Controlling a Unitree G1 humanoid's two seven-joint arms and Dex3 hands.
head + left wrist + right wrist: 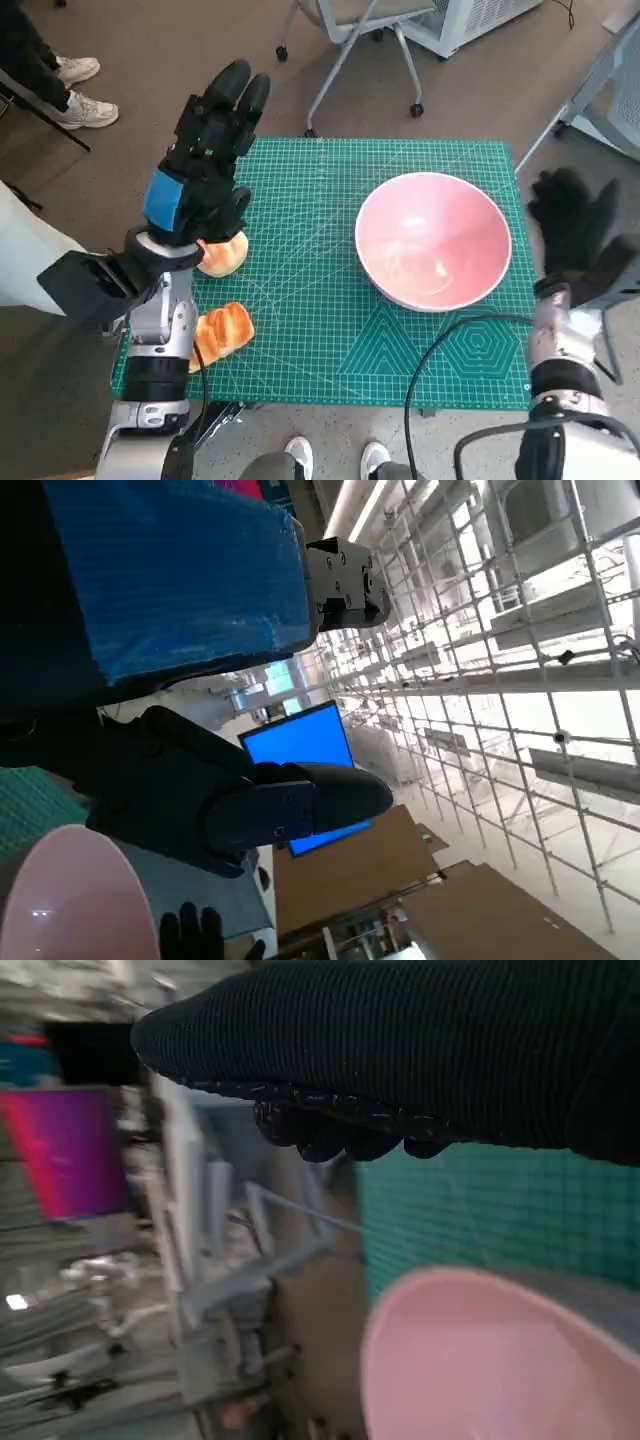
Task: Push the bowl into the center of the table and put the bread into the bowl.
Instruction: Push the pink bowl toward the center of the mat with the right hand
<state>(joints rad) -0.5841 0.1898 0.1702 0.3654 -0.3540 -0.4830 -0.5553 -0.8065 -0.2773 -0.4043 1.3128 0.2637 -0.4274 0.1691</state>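
A pink bowl [433, 240] stands empty on the right half of the green cutting mat [320, 180]. Two pieces of bread lie at the mat's left side: one [224, 254] partly under my left hand, another [220, 334] nearer the front edge. My left hand [205, 150], black with blue tape, is raised above the left edge, fingers stretched out, holding nothing. My gloved right hand [574, 228] hovers just off the mat's right edge beside the bowl, fingers spread, apart from the rim. The bowl's rim [60, 900] shows in the left wrist view, and the bowl [500, 1360] again in the right wrist view.
A rolling chair base [350, 60] stands beyond the table's far edge. A person's white shoes [85, 110] are at the far left, and another pair [330, 460] sits by the near edge. A black cable [440, 350] loops over the mat's front right corner.
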